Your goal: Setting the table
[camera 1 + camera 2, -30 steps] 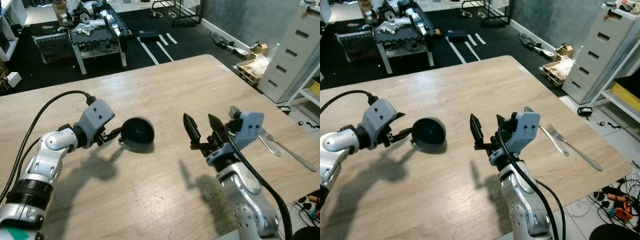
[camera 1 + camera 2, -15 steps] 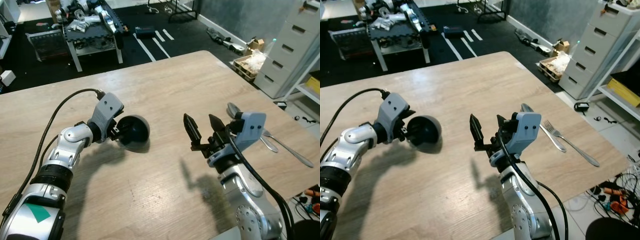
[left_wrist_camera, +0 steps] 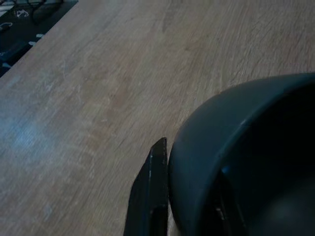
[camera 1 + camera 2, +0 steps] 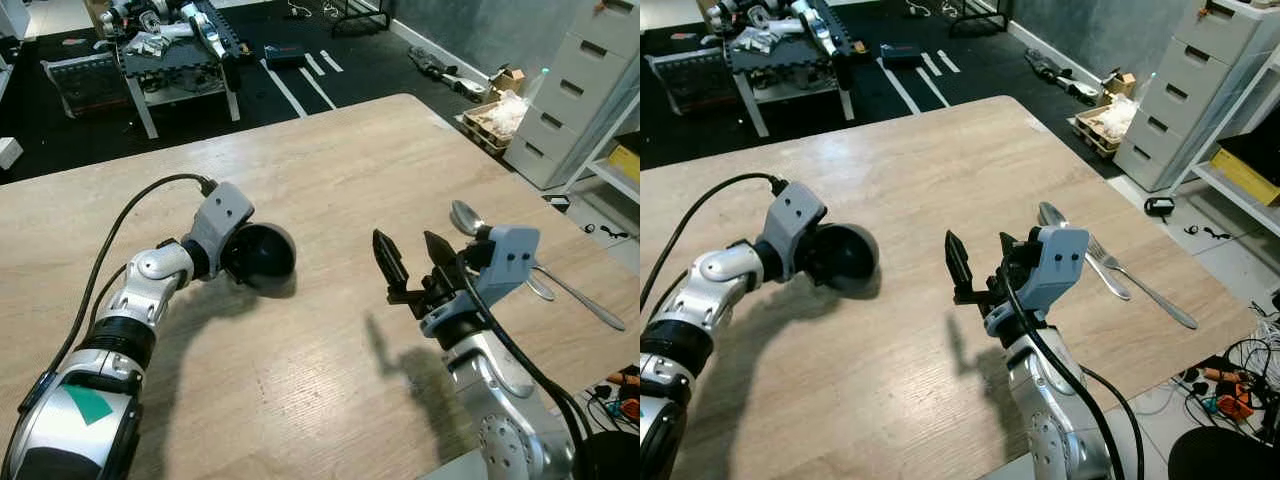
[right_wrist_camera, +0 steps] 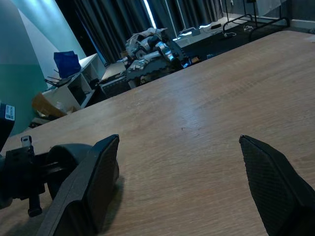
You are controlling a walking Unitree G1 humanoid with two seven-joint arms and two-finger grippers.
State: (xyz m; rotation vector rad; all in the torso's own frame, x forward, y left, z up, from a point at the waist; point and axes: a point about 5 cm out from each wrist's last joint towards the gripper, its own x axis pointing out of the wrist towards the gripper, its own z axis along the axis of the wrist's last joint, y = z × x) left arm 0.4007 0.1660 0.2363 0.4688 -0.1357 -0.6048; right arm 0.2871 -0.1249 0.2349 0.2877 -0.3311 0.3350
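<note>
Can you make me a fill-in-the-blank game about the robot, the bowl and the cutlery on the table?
1. The left pincer grips the rim of the round dark grey ______.
2. The right pincer hangs above the light wooden table with its fingers ______.
3. Beside the silver metal spoon lies a silver metal ______.
4. The spoon lies near the table's edge on the robot's ______ side.

Missing words: bowl; open; fork; right
</note>
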